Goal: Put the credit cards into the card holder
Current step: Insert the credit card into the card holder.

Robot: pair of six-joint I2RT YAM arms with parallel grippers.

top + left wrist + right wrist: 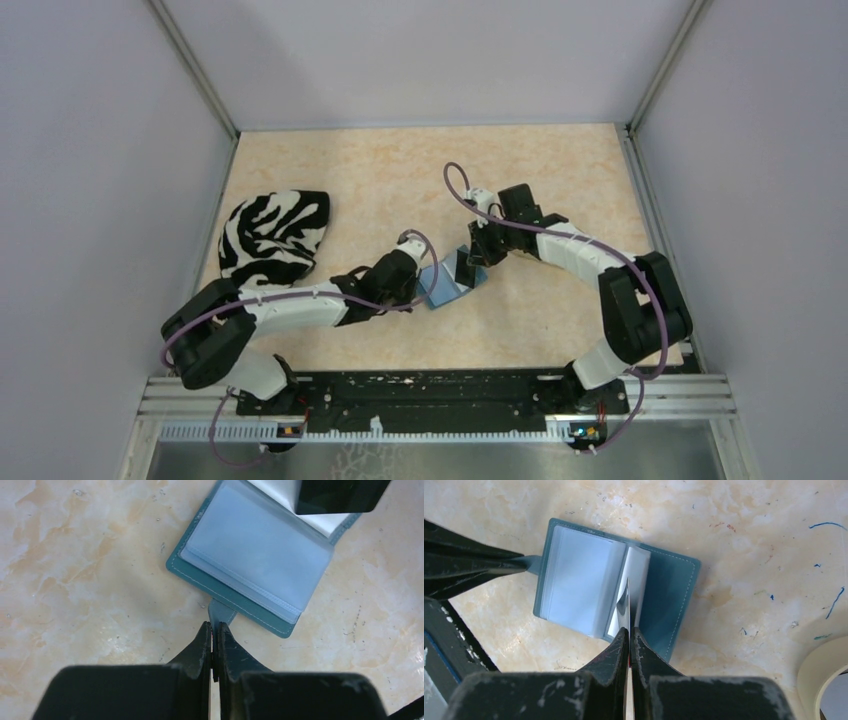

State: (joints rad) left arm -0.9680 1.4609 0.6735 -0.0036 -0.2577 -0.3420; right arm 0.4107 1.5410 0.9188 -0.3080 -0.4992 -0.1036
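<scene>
The teal card holder (443,287) lies open on the table, its light blue clear sleeves up. My left gripper (418,283) is shut on the holder's small snap tab (220,614) at its near edge (214,626). My right gripper (478,258) is shut on one glossy dark credit card (466,265). It holds the card edge-on (626,602), with its far end still in the air above the open holder. In the left wrist view the card (340,495) stands over the holder's far side (250,565). No other cards are in view.
A black-and-white zebra-striped cloth item (275,235) lies at the left by the wall. The curved rim of a beige tray (824,665) shows at the lower right of the right wrist view. Grey walls close the table on three sides.
</scene>
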